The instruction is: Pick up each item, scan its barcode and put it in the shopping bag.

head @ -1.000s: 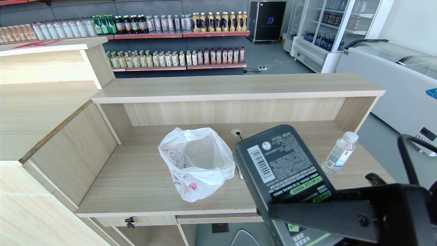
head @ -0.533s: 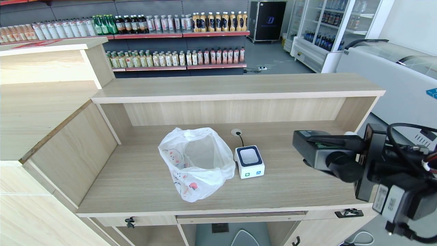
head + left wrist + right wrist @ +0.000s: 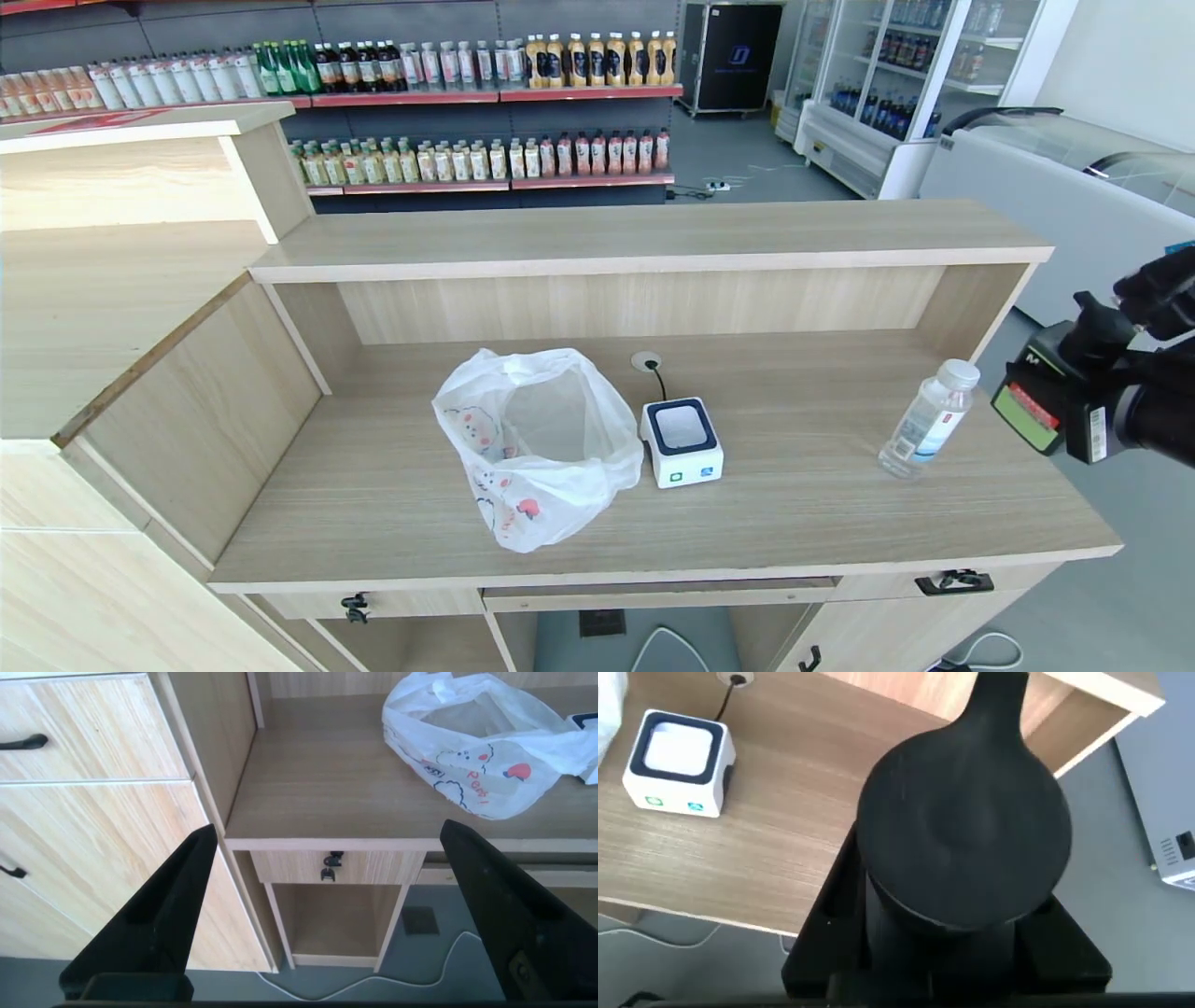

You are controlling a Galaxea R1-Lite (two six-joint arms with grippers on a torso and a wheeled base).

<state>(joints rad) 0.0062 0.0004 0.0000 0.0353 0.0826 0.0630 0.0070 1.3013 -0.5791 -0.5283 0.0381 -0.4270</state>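
Now | left fingers (image 3: 149, 924) spread open | right fingers (image 3: 1094, 327) clamping black box (image 3: 1025, 415), near bottle (image 3: 927, 420)

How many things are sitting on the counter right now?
3: the shopping bag near the middle, the scanner just right of it, a water bottle upright near the right end. The bag's bottom is hidden.

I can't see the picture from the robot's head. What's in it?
A wooden shop counter holds an open white plastic bag, a small white scanner beside it and a water bottle standing near the right end. Off that end, the right gripper holds a dark box in the air. Shelves of drinks stand behind.
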